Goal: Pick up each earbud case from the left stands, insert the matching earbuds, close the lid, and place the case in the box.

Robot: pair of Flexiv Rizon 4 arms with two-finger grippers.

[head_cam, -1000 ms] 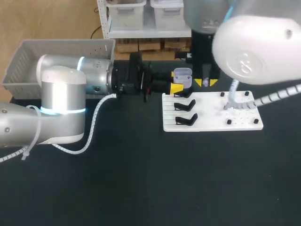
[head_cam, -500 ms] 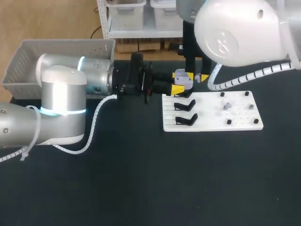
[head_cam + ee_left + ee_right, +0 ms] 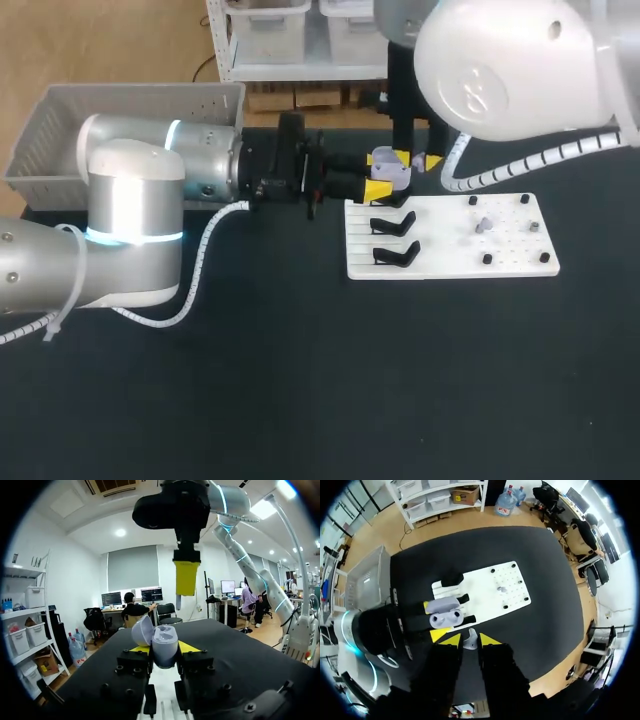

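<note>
The black table (image 3: 300,380) is carrying everything here, and you are working at its far side. The earbud case (image 3: 164,647) is sitting off its stand, lifted just beyond the far left corner of the white board (image 3: 450,262). Its lid (image 3: 142,630) is standing open and its sockets are facing up. You are holding it that way so the cavity is exposed to whatever comes down from above.

Your left gripper (image 3: 383,172) is clamping the case body from both sides. It is lying level and reaching in from the left, acting as a vise.

Your right gripper (image 3: 470,640) is hanging directly above, fingers pointing down. It is pinching a small pale earbud (image 3: 469,642) between its yellow tips. That earbud is sitting just beside the open case in the right wrist view, apart from it, so I am judging the insertion as not yet made.

Two black stands (image 3: 395,252) on the board's left half are standing empty. Another small earbud (image 3: 482,225) is resting among the pegs on the right half.

The grey box (image 3: 60,130) is waiting well off to the left, beside your left arm
</note>
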